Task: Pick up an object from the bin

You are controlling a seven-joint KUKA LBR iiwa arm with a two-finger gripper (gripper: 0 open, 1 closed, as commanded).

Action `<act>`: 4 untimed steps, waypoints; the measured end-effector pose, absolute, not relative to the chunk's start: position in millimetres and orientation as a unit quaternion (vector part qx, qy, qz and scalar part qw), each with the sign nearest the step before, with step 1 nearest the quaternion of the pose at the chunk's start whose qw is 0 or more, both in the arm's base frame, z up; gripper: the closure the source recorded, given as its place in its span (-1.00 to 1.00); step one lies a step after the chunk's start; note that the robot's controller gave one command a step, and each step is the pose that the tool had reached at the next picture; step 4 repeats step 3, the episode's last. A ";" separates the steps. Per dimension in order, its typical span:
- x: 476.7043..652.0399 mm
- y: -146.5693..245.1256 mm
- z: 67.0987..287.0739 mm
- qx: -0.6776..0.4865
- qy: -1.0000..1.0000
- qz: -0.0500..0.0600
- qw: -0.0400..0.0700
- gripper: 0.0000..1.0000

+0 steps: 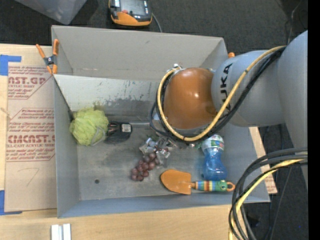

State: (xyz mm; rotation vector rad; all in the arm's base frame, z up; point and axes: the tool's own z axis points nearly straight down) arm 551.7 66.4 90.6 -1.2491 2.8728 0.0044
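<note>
My gripper (pixel 156 147) shows as a metal tip below the arm's orange dome, in the middle of the bin. It hangs right over the top end of a bunch of dark purple grapes (pixel 143 167) lying on the bin floor. Just right of the grapes lies an orange toy shovel (pixel 181 181) with a striped, many-coloured handle. A blue plastic bottle (pixel 213 160) lies at the right wall, partly under the arm.
A pale green lettuce head (pixel 90 126) rests at the left wall, with a small black object (pixel 118 132) beside it. The arm and its dome cover the bin's back right part.
</note>
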 end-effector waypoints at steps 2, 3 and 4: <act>551.2 67.4 130.8 -0.398 0.917 0.002 0.005 1.00; 549.8 67.7 143.5 -0.398 0.917 0.003 0.002 1.00; 549.8 67.7 143.5 -0.398 0.917 0.003 0.002 1.00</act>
